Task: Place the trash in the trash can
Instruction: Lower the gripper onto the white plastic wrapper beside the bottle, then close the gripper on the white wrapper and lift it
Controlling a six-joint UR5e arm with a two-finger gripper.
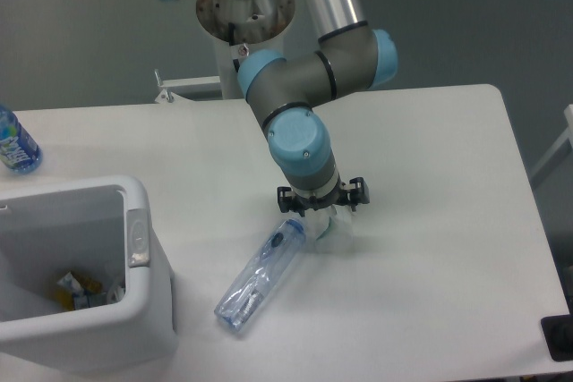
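Fixed camera view of one arm working over a white table [430, 221]. Counted items: one tool, one crushed bottle, one crumpled wrapper, one trash can, one upright water bottle.

The tool [320, 215] is low over the table, directly above the crumpled wrapper [333, 228], with its two black fingers spread apart, one on each side of the wrapper. Whether the fingers touch the wrapper cannot be told. The wrapper, clear-white with green bits, lies on the table beneath the tool and partly hidden by it.

The crushed bottle [260, 273], clear plastic with a blue label, lies flat on the table. Its long axis runs diagonally: the upper end is just beside the tool, at the tool's image-left and touching or nearly touching the wrapper, and the lower end points away from the tool toward the front edge of the table and the trash can.

The trash can [134, 301], white with a thick rim and a small grey latch, stands well apart from the tool at image-left front. A few scraps lie inside it.

The upright water bottle [13, 142] stands far from the tool at the image-left edge.
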